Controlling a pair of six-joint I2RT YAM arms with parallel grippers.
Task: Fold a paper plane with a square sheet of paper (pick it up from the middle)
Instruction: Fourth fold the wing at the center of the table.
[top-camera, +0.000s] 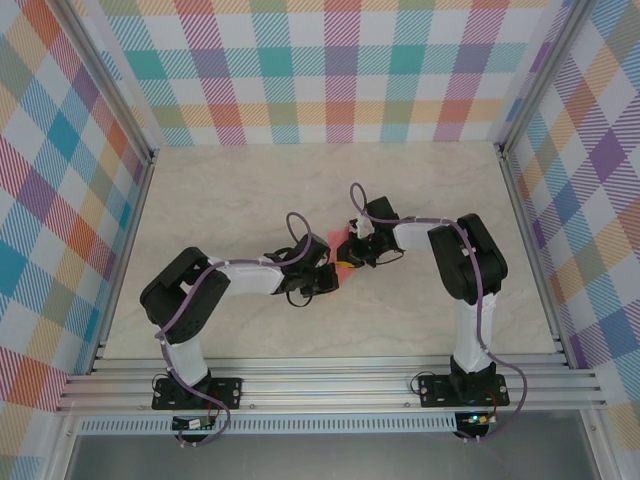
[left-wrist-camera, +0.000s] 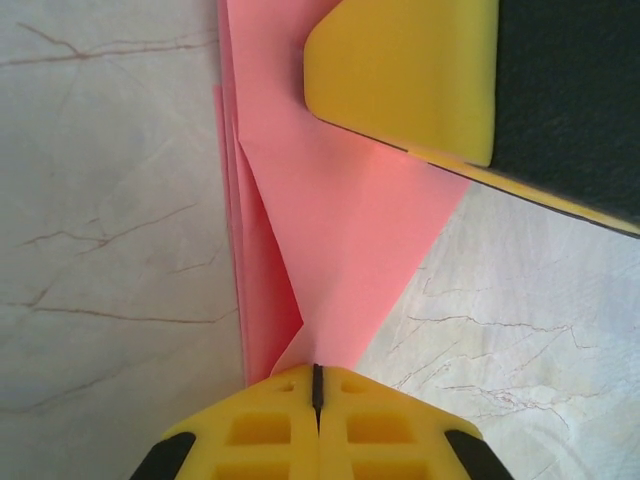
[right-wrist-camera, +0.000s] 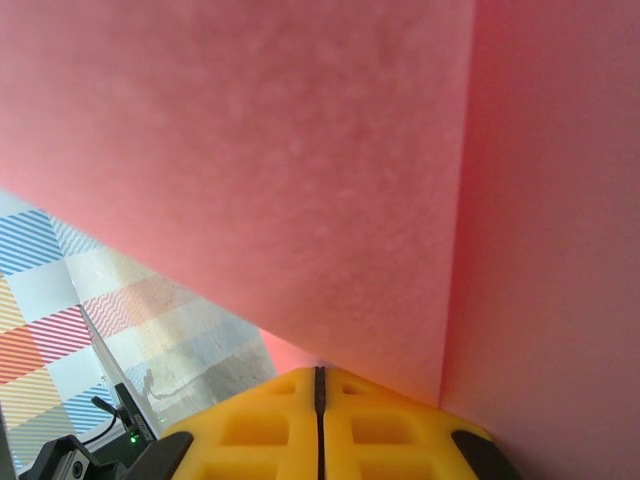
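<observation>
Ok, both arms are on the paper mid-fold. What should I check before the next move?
1. Left pincer shut on the paper: ok.
2. Right pincer shut on the paper: ok.
3. Pincers apart, not touching each other: ok.
4. Paper untorn where it shows: ok.
5. Creases pressed flat: cannot tell.
6. Paper lifted off the table: cannot tell.

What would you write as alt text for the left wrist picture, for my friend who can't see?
A folded pink paper is pinched at its pointed end by the shut yellow left gripper at the bottom. The right gripper holds its upper part, with the marbled table behind.
</observation>
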